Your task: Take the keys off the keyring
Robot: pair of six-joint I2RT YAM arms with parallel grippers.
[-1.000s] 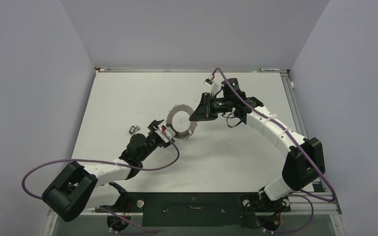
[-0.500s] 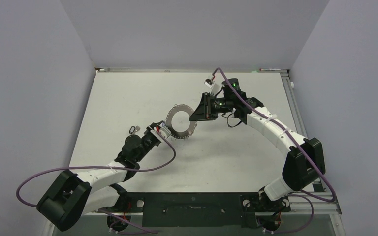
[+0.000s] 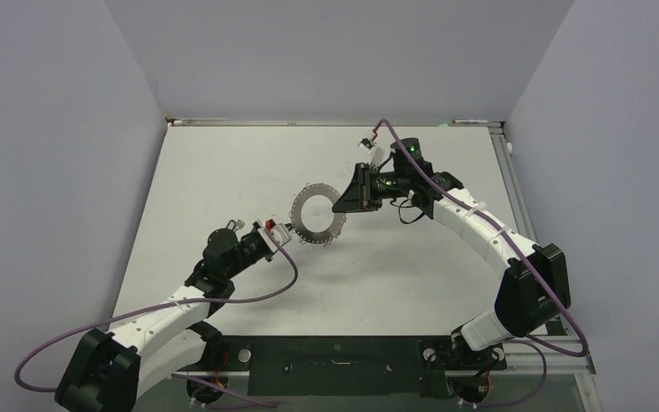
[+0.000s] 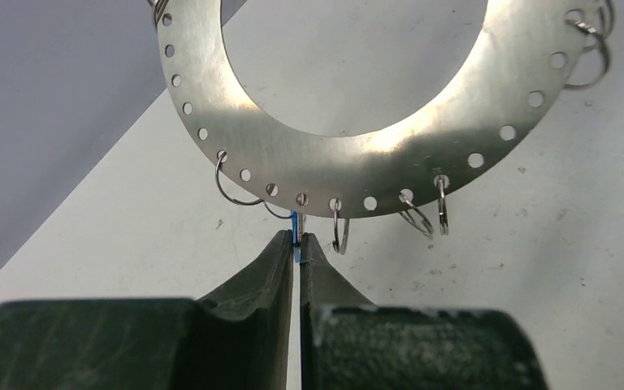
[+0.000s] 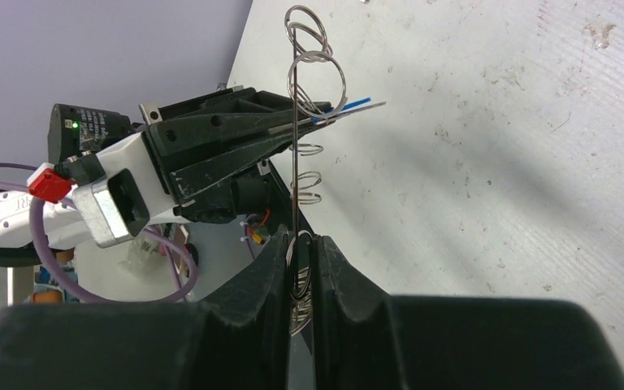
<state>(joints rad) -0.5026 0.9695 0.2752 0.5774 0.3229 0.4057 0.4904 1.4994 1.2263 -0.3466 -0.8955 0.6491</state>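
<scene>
The keyring (image 3: 317, 216), a flat grey perforated ring with small wire loops (image 4: 337, 231) along its rim, is held up off the table. My right gripper (image 3: 341, 204) is shut on its right edge; in the right wrist view the keyring (image 5: 294, 162) shows edge-on between the pads of that gripper (image 5: 299, 252). My left gripper (image 4: 296, 244) is shut at the ring's lower rim on a thin blue key (image 4: 296, 234). The blue key (image 5: 349, 107) and a silvery one beside it stick out past the ring. From above, the left gripper (image 3: 285, 230) touches the ring's lower left.
A small loose metal piece (image 3: 238, 225) lies on the white table (image 3: 223, 172) just left of the left wrist. Purple cables trail from both arms. Walls close in the table on the left, back and right.
The left gripper has gone from open to shut on the blue key at the ring's rim, while its arm swung outward to the left. The right gripper still holds the ring in place.
</scene>
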